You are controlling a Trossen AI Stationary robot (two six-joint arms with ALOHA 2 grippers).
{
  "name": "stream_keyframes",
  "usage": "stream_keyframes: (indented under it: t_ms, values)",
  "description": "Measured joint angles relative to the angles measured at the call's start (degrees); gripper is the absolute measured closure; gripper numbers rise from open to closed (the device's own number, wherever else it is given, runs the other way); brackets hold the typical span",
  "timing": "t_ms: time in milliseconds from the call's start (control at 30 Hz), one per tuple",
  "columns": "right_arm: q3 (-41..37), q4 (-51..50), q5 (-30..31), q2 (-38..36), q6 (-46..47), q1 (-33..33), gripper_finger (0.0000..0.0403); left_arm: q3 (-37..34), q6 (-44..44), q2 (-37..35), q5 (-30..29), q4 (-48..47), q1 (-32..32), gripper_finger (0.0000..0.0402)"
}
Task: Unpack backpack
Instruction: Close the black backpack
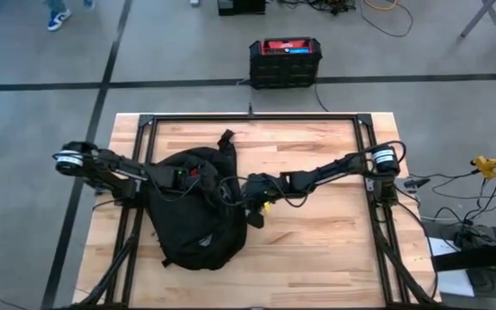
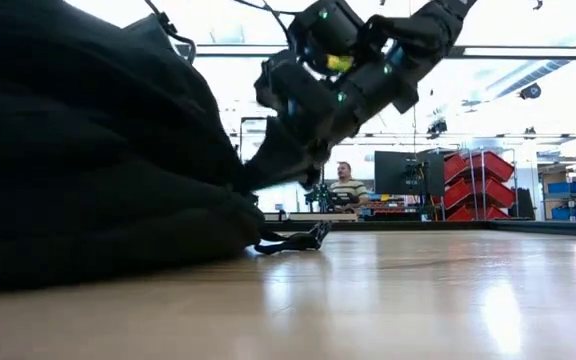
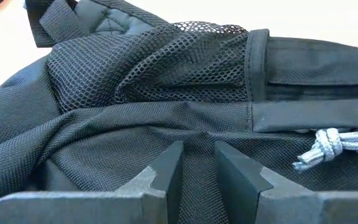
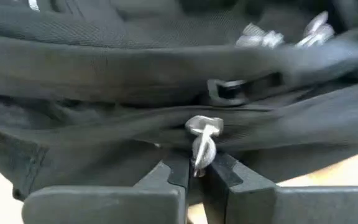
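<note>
- The backpack (image 1: 198, 215) lies flat on the left half of the wooden table (image 1: 317, 250), its long axis running from the near edge toward the far edge, top handle pointing to the far side; from the low view it is a big dark mound filling the left.
- The right gripper (image 1: 250, 196) sits against the bag's right flank, about midway along its length; in its own wrist view the fingers (image 4: 178, 175) are nearly together with a grey zip cord (image 4: 202, 140) between them, so I judge it closed on that cord; the zip line runs across in front of it, along the bag's side.
- The left gripper (image 3: 196, 167) is on top of the bag from the other side, pressed on a fold of black cloth next to the mesh pocket (image 3: 166, 59); its fingers stand slightly apart, and whether they pinch the cloth I cannot tell.
- To my eye the zip pull is the thing that matters; the right arm already has it, and the next pull would need to follow the bag's side while the left steadies the fabric.
</note>
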Motion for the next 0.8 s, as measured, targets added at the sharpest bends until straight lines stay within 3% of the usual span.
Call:
stream_keyframes:
  t_ms: [433, 500, 667, 800]
  values:
    - [1.54, -14.88, -0.20, -7.95, -9.18, -3.30, 0.0402, -1.34, -0.81, 0.90, 0.00, 4.24, -3.98, 0.0323]
    - [2.05, -16.29, -2.38, -8.49, -9.64, -3.40, 0.0402, -1.34, -0.81, 0.86, 0.70, 4.61, -4.23, 0.0323]
    - [2.42, -19.39, -14.61, -9.01, -8.80, -3.42, 0.0403, -1.32, 1.06, 1.56, 1.85, 5.92, -4.45, 0.0323]
    - [2.20, -19.54, -15.52, -8.90, -9.34, -3.20, 0.0403, -1.44, 6.32, 2.05, 1.61, 9.29, -5.40, 0.0323]
